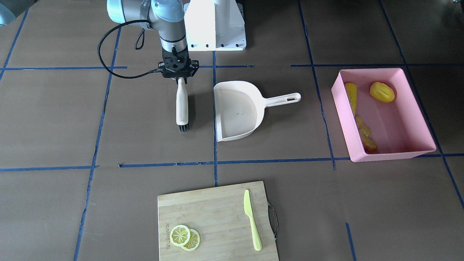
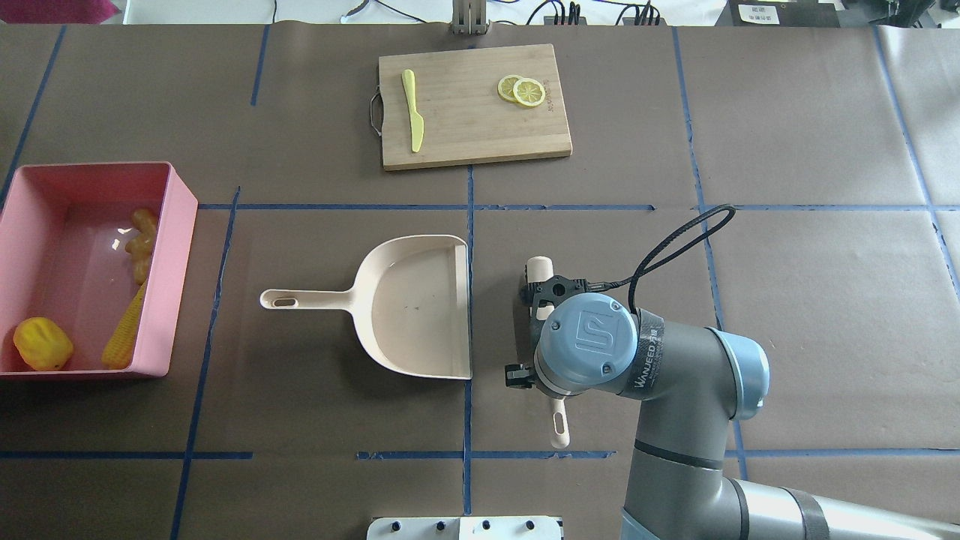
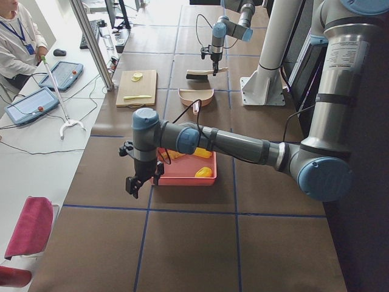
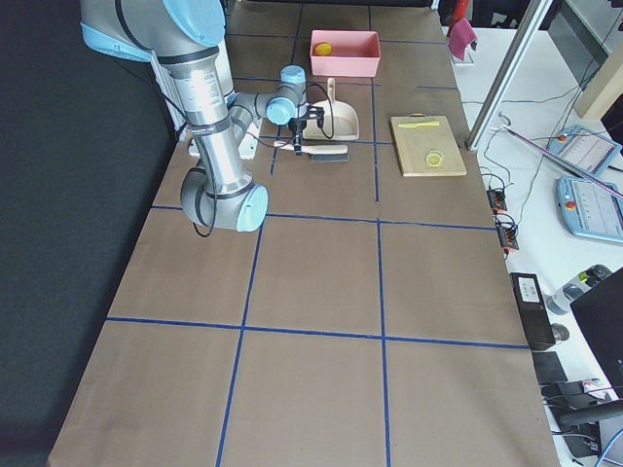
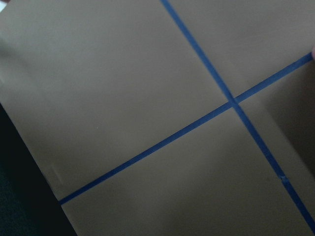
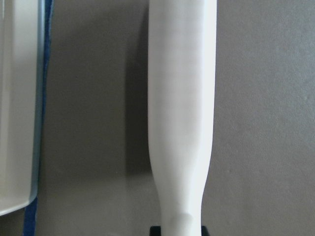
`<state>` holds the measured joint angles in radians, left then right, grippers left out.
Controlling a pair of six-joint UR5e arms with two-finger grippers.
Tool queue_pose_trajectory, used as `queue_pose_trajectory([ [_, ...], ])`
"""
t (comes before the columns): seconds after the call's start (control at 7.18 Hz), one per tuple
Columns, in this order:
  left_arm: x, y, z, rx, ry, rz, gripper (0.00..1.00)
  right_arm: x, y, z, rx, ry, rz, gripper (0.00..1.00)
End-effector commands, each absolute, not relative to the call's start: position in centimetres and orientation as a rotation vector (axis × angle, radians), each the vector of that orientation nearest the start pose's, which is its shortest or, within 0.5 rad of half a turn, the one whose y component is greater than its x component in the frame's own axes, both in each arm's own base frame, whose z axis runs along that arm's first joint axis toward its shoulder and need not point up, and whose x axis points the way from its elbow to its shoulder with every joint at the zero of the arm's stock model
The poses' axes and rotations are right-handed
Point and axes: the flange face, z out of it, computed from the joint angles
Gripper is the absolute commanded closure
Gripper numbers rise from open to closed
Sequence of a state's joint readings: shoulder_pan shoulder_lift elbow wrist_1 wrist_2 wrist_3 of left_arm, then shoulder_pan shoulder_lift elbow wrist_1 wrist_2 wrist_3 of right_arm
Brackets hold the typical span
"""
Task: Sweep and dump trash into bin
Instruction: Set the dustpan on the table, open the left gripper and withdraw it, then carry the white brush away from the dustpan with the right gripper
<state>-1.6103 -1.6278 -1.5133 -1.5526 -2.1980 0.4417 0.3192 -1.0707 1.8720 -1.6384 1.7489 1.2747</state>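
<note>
The pink bin point(image 1: 393, 155) stands on the table and holds the corn cob point(image 1: 351, 95), the yellow lemon-like fruit point(image 1: 382, 91) and the ginger root point(image 1: 364, 134). The cream dustpan point(image 1: 235, 108) lies empty on the table. My right gripper point(image 1: 178, 77) is over the thin part of the cream brush point(image 1: 182, 105), beside the dustpan. In the right wrist view its black fingertips point(image 6: 156, 230) hug the handle. The brush is at or just above the table. My left gripper point(image 3: 141, 182) shows only in the exterior left view, beside the bin's outer end. It is open.
A wooden cutting board point(image 1: 214, 214) on the operators' side carries a pale green knife point(image 1: 252, 221) and two lemon slices point(image 1: 185, 237). The robot's white base point(image 1: 215, 25) stands behind the dustpan. Blue tape lines cross the brown table.
</note>
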Motion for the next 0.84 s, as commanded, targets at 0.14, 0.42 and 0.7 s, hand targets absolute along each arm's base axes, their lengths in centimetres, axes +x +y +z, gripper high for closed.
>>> queue_pose_trajectory([
  [0.14, -9.2, -47.1, 69.9, 0.02, 0.826, 0.139, 0.0, -54.9, -30.4, 25.7, 0.061, -0.754, -0.041, 1.0],
  [0.42, -9.2, -47.3, 69.6, 0.031, 0.817, 0.145, 0.0, -54.0, -31.9, 25.6, 0.072, -0.754, -0.027, 1.0],
  [0.7, -9.3, -47.2, 69.6, 0.041, 0.818, 0.151, 0.0, -51.2, -34.6, 25.4, 0.085, -0.768, -0.015, 1.0],
])
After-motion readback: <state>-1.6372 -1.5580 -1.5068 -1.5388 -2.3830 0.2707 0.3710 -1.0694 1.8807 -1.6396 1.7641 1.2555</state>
